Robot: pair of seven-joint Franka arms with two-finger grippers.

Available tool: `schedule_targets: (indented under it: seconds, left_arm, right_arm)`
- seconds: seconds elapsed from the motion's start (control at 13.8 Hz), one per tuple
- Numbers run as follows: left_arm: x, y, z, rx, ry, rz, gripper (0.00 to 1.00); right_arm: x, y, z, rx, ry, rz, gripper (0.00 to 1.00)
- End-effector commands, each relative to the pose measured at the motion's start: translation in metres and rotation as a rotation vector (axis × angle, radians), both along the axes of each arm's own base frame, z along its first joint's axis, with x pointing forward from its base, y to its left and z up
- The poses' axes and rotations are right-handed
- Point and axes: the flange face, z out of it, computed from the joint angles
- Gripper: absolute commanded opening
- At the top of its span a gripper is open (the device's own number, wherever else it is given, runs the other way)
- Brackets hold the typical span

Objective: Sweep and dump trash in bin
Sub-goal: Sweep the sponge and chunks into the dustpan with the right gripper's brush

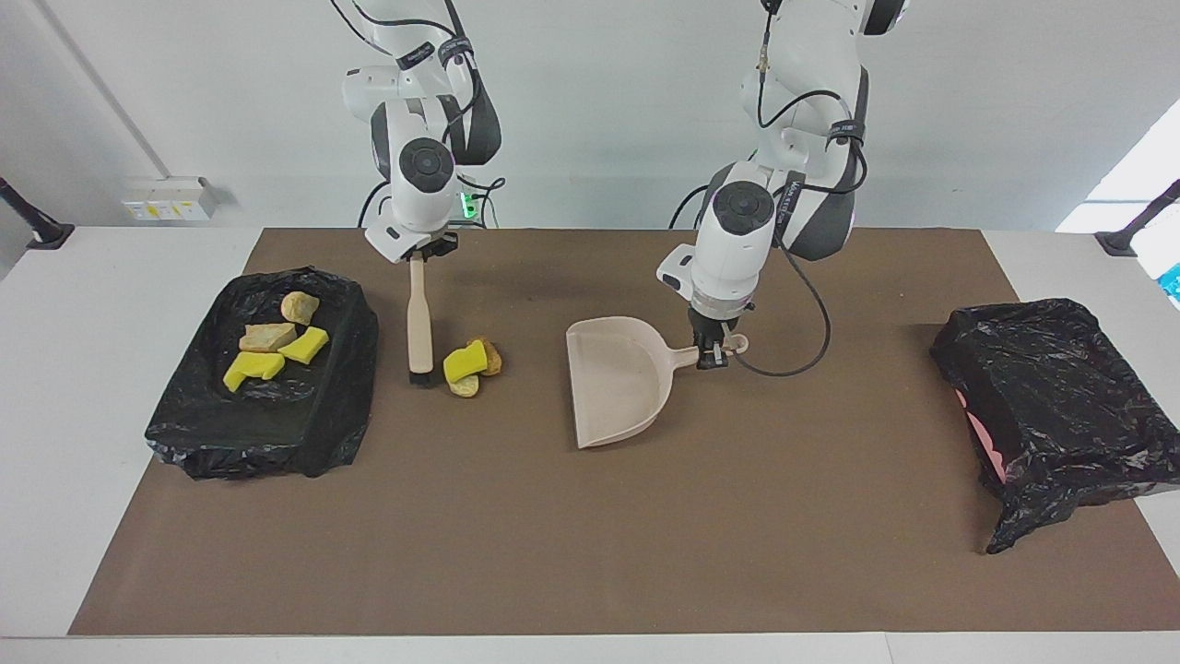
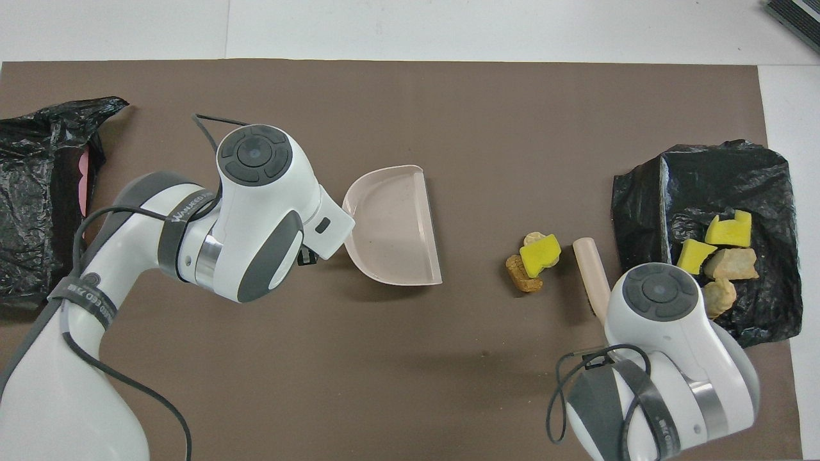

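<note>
Risk, gap: the small pile of trash on the brown mat, one bright yellow spongy scrap and two tan rock-like chunks (image 1: 468, 363), lies well apart from the mouth of the beige plastic dustpan (image 1: 616, 380); a long sweep could scatter the pieces or roll a chunk past the pan.
Risk, pan: if the dustpan's lip rides up off the surface, scraps could slide under it.
Risk, brush: the beige-handled brush with dark bristles (image 1: 419, 323) could skip over the pile if it is carried too high.
Left pincer (image 1: 711, 353): clamped on the dustpan's handle, pan mouth turned toward the pile.
Right pincer (image 1: 418, 254): clamped on the brush's handle top, bristles down just beside the pile, between it and the black bag-lined tray (image 1: 343, 304).
Other trash: four scraps lie in that tray (image 1: 269, 348).
Second black bag-lined bin (image 1: 1051, 387): at the left arm's end of the surface.
</note>
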Motion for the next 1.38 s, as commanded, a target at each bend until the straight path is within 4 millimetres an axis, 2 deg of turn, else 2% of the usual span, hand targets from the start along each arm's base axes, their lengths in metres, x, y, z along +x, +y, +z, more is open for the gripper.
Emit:
schedule_targets:
  seconds: [0.0, 0.22, 0.36, 0.43, 0.51, 0.72, 0.8, 0.94, 1.09, 1.3]
  left_arm:
    - [-0.025, -0.009, -0.001, 0.028, -0.035, -0.048, 0.00]
    - [-0.032, -0.019, -0.007, 0.037, -0.033, 0.035, 0.00]
    - [-0.037, -0.019, -0.013, 0.046, -0.043, 0.087, 0.00]
    - [-0.038, -0.022, -0.012, 0.046, -0.053, 0.084, 0.00]
    - [-0.039, -0.022, -0.013, 0.048, -0.051, 0.083, 0.00]
    - [-0.042, -0.022, -0.019, 0.048, -0.053, 0.079, 0.00]
    - [-0.043, -0.023, -0.019, 0.041, -0.059, 0.076, 0.00]
    - [-0.043, -0.023, -0.021, 0.039, -0.061, 0.075, 0.00]
    - [-0.042, -0.021, -0.023, 0.028, -0.074, 0.071, 0.00]
    - [-0.035, -0.014, -0.023, 0.005, -0.097, 0.069, 0.00]
  right_arm:
    - [-0.003, 0.010, -0.014, 0.017, -0.023, -0.040, 0.00]
    - [-0.004, 0.040, -0.025, 0.064, -0.039, -0.060, 0.00]
    - [-0.007, 0.056, -0.028, 0.102, -0.027, -0.075, 0.00]
    - [-0.012, 0.072, -0.037, 0.126, -0.002, -0.075, 0.00]
    - [-0.016, 0.090, -0.043, 0.145, -0.002, -0.102, 0.00]
    - [-0.028, 0.170, -0.044, 0.198, 0.013, -0.149, 0.00]
    - [-0.027, 0.193, -0.039, 0.230, 0.017, -0.167, 0.00]
    - [-0.021, 0.220, -0.027, 0.281, 0.018, -0.193, 0.00]
    - [-0.012, 0.232, -0.014, 0.305, 0.018, -0.218, 0.00]
    - [-0.003, 0.239, 0.013, 0.314, 0.008, -0.241, 0.00]
